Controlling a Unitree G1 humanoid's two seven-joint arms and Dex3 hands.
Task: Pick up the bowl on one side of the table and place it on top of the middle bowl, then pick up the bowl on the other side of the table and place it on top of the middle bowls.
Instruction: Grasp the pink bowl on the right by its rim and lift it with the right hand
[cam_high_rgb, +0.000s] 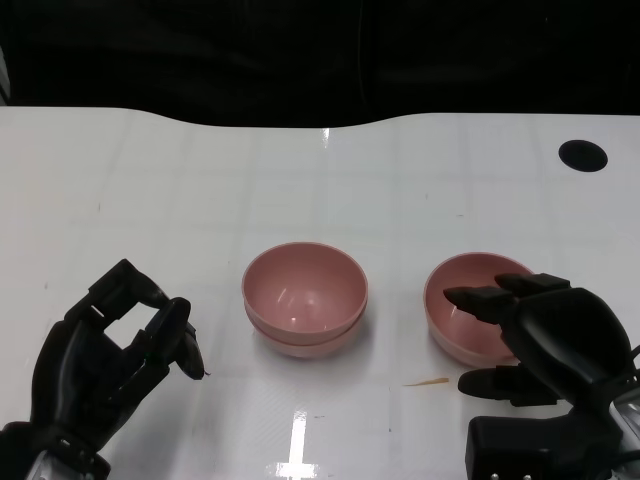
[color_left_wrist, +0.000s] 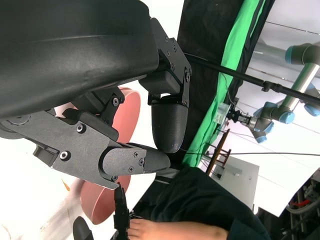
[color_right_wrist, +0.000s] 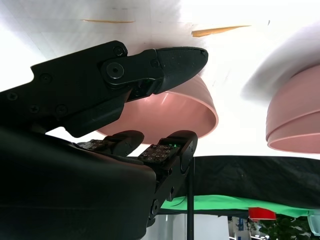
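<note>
Between your right hand's (cam_high_rgb: 545, 335) spread fingers (cam_high_rgb: 478, 300) and thumb sits the side bowl (cam_high_rgb: 462, 300), still on the white table (cam_high_rgb: 150, 180); the fingers reach over its rim without gripping it. Just beyond those fingertips you see the middle stack (cam_high_rgb: 305, 298), two pink bowls nested. Your left hand (cam_high_rgb: 105, 350) hovers with fingers loosely curled, holding nothing.

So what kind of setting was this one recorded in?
Probably a robotics lab or recording studio: a plain white table holding pink plastic bowls, a green backdrop cloth behind black curtains, and grey-and-blue industrial robot arms in the background.
</note>
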